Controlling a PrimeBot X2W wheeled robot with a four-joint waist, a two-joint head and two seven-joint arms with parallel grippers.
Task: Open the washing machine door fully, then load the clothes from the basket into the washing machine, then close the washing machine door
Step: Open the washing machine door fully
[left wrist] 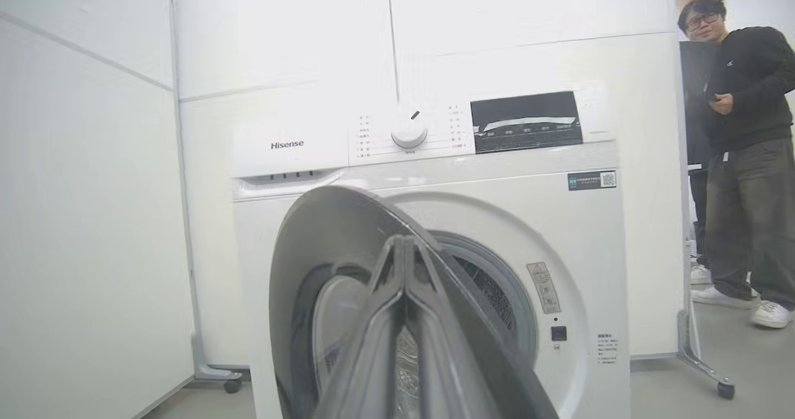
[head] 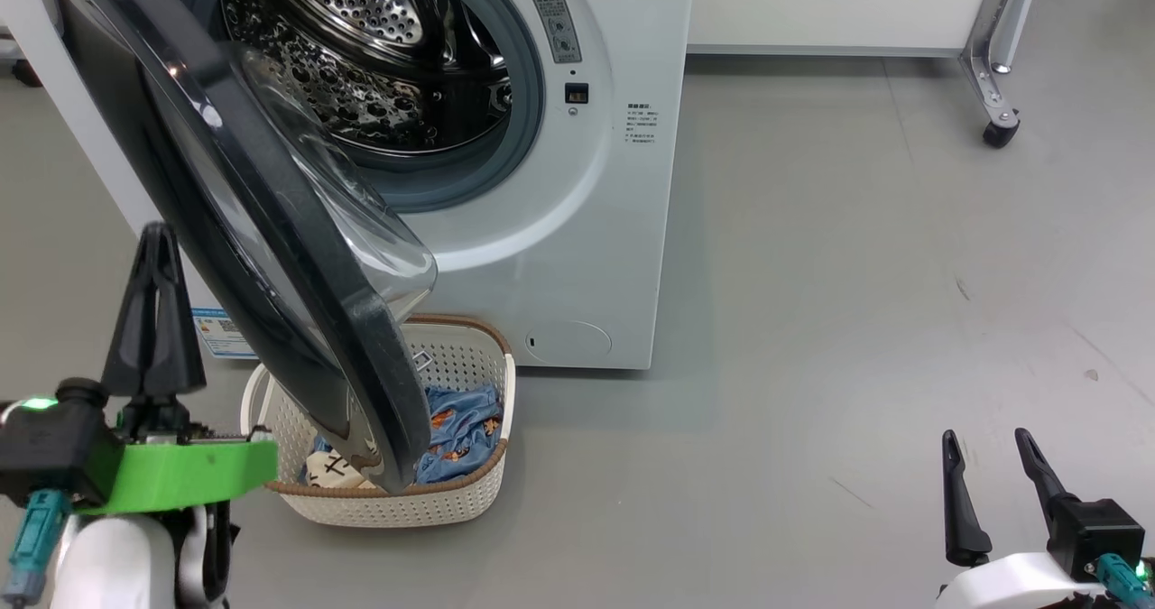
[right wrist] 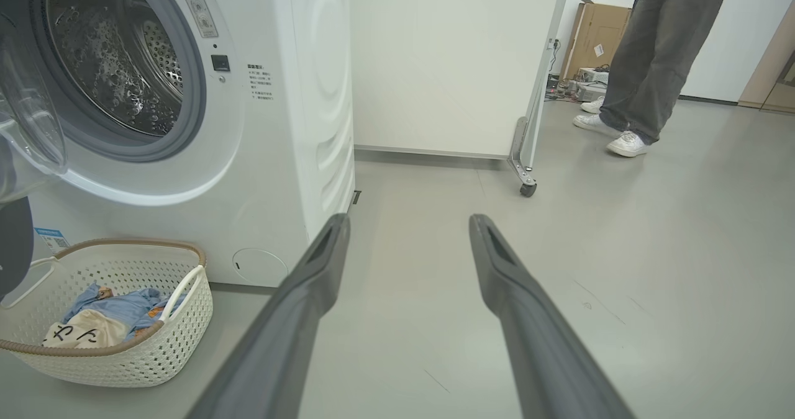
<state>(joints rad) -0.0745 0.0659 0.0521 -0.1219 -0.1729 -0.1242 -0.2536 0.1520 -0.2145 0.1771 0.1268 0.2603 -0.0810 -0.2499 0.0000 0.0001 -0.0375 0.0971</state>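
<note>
My right gripper (right wrist: 408, 220) hangs low over the grey floor (right wrist: 652, 270), fingers spread wide apart. At the view's left stands the washing machine (right wrist: 279, 158), steel drum (right wrist: 112, 65) showing, and the door (right wrist: 31, 133) is swung out at the edge. The basket (right wrist: 155, 351) sits just in front of it with the clothes (right wrist: 115, 304) inside, blue over cream. A person's legs (right wrist: 658, 46) stand beyond the wheeled partition (right wrist: 447, 65).
</note>
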